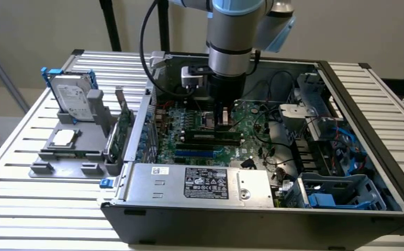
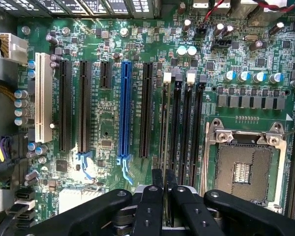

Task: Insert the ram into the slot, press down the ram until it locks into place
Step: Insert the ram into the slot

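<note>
In the exterior view, the Universal Robots arm reaches straight down into an open computer case (image 1: 369,104) lying on a slatted table (image 1: 20,209). The gripper (image 1: 223,125) is low over the motherboard (image 1: 188,117), right above the ram (image 1: 209,137), which lies along a black slot (image 1: 184,141) just behind the blue ones. A hard drive (image 1: 73,97) stands in a grey holder (image 1: 69,157) on the exterior view's left, well apart from the case.

In the wrist view, the gripper (image 2: 164,179) has its two black fingertips (image 2: 157,178) drawn close, clenched on the thin ram (image 2: 164,123) seen edge-on. The ram stands upright in the slot (image 2: 167,86), the first of four parallel black memory sockets, between a black expansion slot (image 2: 146,108) and the CPU socket (image 2: 243,169). Whether the end clips have latched I cannot tell
</note>
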